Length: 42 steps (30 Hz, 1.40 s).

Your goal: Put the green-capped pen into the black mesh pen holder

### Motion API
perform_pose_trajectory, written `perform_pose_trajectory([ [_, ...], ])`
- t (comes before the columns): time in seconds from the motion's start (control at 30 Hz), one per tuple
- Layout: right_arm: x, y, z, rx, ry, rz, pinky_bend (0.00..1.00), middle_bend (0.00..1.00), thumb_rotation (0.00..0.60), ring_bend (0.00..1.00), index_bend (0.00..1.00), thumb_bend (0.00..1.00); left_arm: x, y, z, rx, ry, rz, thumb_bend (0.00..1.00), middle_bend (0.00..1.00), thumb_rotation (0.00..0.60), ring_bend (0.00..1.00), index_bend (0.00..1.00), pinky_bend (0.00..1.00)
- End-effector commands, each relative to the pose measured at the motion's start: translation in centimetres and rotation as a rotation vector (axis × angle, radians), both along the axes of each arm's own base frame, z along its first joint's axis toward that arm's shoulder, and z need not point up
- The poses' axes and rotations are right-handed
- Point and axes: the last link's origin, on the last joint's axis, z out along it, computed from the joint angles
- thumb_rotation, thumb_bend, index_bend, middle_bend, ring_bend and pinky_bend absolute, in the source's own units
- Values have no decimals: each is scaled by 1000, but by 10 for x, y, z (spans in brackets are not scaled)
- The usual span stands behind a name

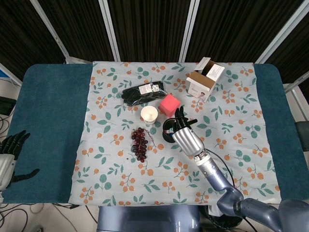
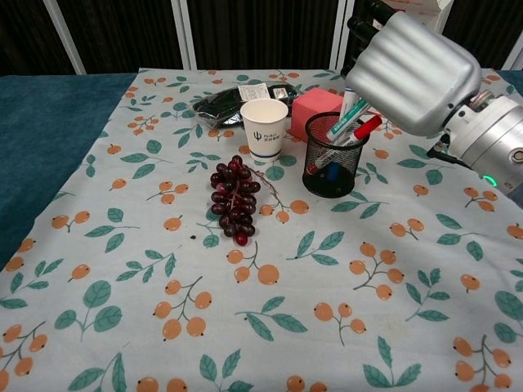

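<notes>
The black mesh pen holder point(image 2: 330, 169) stands mid-table with a red-capped pen point(image 2: 367, 126) and a white pen point(image 2: 350, 101) in it. My right hand point(image 2: 411, 70) hovers just above and behind the holder and holds the green-capped pen point(image 2: 343, 129), which slants down with its lower end inside the holder's rim. In the head view the right hand point(image 1: 186, 134) covers most of the holder point(image 1: 168, 130), and the pen is hidden. My left hand point(image 1: 7, 157) rests at the table's far left edge, open and holding nothing.
A white paper cup point(image 2: 265, 128) and a bunch of dark grapes point(image 2: 233, 199) sit left of the holder. A pink cube point(image 2: 315, 109) stands right behind it. A black packet point(image 2: 227, 104) lies further back. A white box point(image 1: 205, 79) is at the back right.
</notes>
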Motion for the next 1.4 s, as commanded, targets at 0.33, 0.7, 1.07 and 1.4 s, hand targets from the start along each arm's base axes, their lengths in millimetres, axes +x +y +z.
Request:
perform_pose_trajectory([
  [0.33,-3,2,-14,2,51,3,175,290,600,108,397,294,0,0,0,0,-3,4,13,0,600,0,0,0],
  [0.7,2,9,-14,18,17,13,175,164,600,37,180,147,0,0,0,0,0,6,13,0,600,0,0,0],
  [1.07,-12,33,38,6,-258,-64,175,120,600,39,97,122,-1,-1,0,4,7,6,13,0,600,0,0,0],
  [1.4,-88,103,102,155,-673,-370,174,16,600,28,2,52,0,-4,-1,13,23,-5,13,0,600,0,0,0],
])
